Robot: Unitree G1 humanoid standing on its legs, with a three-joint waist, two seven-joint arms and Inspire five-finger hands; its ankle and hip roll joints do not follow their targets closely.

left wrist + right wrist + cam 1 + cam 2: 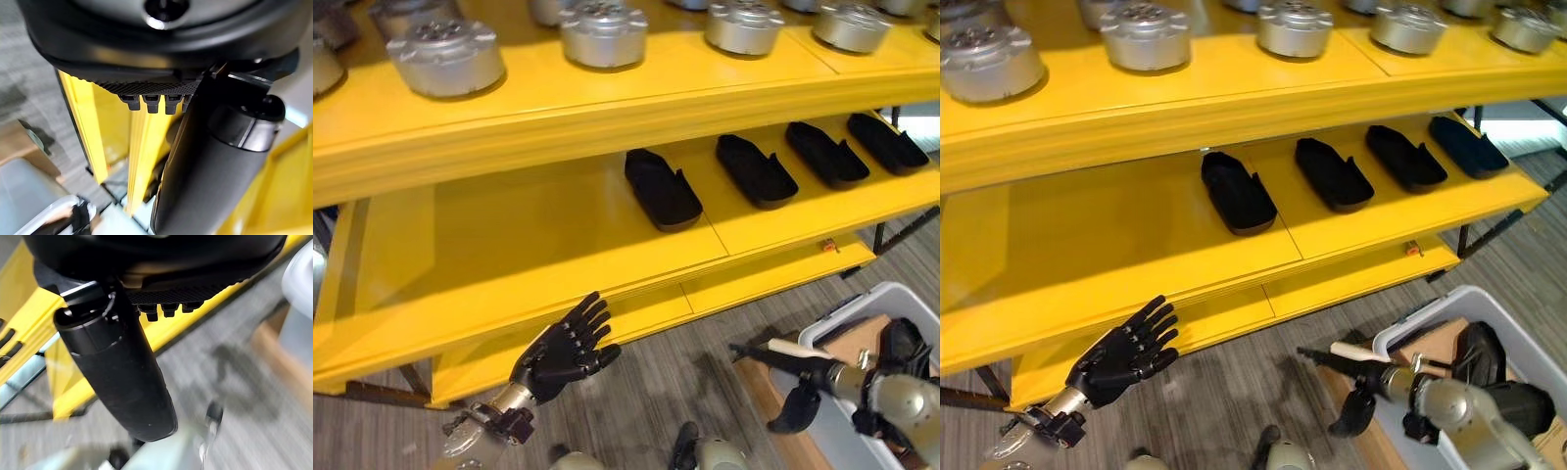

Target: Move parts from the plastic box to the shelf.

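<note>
— On the lower tier of the yellow shelf (529, 245), what is lying there?
— Four black parts (662, 188) are lying in a row toward the right half, each apart from its neighbour. The left half of that tier is sitting bare.

— And above?
— Silver round parts (603, 33) are standing in a line along the top tier.

— Where is the left hand (563, 348) hovering?
— It is hanging just in front of the shelf's lower front edge, over the grey floor (656, 382). Its fingers are stretching out straight and slightly spread, pointing up toward the shelf, and it is holding nothing. Its wrist view is showing the fingertips in a row with the thumb straight beside them and yellow shelf beyond.

— And the right hand (793, 377)?
— It is floating above the floor, beside the near corner of the plastic box (837, 328) at the lower right. The fingers are reaching straight out toward the left, the thumb is drooping below them, and the palm is carrying nothing.

— What is sitting inside the box?
— One dark part (1479, 352) is showing inside it, partly behind the right arm. The box is resting on a brown board (769, 406) on the floor.
</note>
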